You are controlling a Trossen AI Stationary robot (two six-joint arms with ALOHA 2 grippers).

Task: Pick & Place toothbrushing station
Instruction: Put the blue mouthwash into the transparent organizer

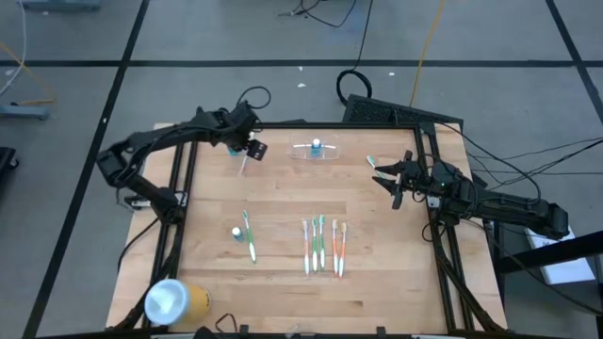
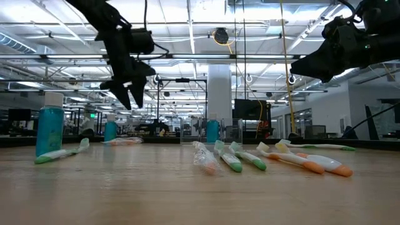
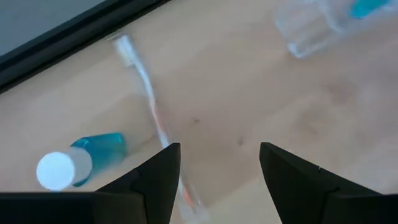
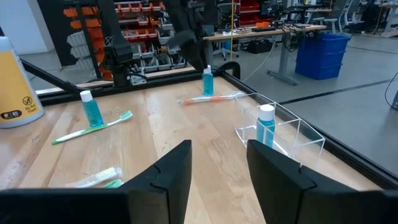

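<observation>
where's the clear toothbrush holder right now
In the high view the clear holder sits near the table's far edge, about midway between the two arms, with a small blue bottle standing in it and the row of toothbrushes well in front.

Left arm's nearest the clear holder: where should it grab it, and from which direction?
Judging from the high view, come straight down on the clear holder and pinch across its narrow width at one end, clear of the blue bottle standing mid-holder. It lies long side-to-side, and the left gripper is open.

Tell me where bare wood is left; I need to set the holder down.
Free: the band between the clear holder and the toothbrush row, and the front right corner of the table. Crowded: around the toothbrush row and the yellow cylinder.
</observation>
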